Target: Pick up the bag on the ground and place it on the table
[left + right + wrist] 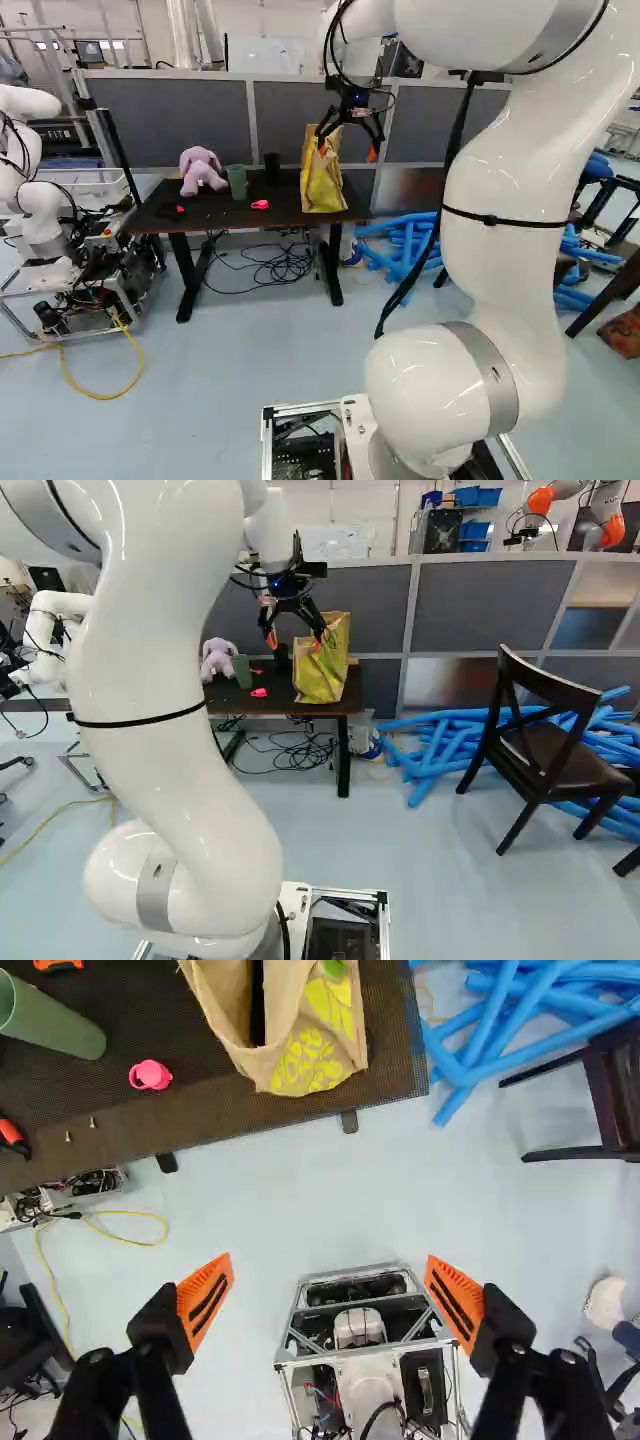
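Arm [510,200] rises from the base frame [268,445] at the foot of both base views, bending up and ahead. Yellow cord [100,395] on the floor at the left of the left base view. Chair [560,765] on the floor at the right of the right base view. Another robot [35,220] on its own cart, left of the desk in the left base view. Hand [347,148] hangs above desk height near the bag, fingers spread wide, orange pads [205,1300] well apart. Wrist view puts the bag [322,180] ahead of the fingers, apart from both. Bag is tan with yellow print, standing on the desk [215,212] near its right-hand end, mouth up and open. Also on the desk: small pink item [260,204] near the bag, on its left in the left base view; black cup [272,165] between bag and green cup [237,182], both cups upright; purple stuffed toy [203,172] past the green cup. Tangled black cables [285,265] on the floor under the desk. Blue foam tubes [435,745] piled on the floor beyond the chair. Grey partition [460,610] runs behind the desk; blue bins [478,496] beyond it.
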Tool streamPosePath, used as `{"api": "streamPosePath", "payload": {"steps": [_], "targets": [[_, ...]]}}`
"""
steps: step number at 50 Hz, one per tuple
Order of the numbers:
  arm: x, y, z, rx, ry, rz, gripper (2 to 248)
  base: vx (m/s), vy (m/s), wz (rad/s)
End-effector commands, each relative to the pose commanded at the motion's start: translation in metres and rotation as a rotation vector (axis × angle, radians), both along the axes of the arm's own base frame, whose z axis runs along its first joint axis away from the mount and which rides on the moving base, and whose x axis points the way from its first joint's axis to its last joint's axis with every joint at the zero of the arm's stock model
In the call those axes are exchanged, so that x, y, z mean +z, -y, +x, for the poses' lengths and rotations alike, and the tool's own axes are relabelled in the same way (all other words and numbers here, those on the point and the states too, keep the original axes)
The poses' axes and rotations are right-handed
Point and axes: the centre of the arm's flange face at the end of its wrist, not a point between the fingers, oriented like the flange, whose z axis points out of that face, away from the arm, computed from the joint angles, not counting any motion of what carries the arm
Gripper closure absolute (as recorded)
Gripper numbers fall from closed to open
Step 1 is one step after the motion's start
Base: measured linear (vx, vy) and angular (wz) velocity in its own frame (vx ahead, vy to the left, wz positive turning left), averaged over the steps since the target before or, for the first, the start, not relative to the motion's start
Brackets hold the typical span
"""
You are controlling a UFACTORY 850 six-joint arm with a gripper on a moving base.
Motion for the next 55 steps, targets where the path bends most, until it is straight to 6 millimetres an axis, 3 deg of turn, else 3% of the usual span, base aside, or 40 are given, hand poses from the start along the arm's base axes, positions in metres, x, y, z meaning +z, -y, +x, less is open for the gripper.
{"api": "streamPosePath", "payload": {"steps": [30, 55], "targets": [[-0.041, 0.001, -0.020, 0.029, 0.140, 0.000, 3, 0.000, 0.000, 0.000], [-0.088, 0.003, -0.050, 0.060, 0.301, -0.006, 3, 0.000, 0.000, 0.000]]}}
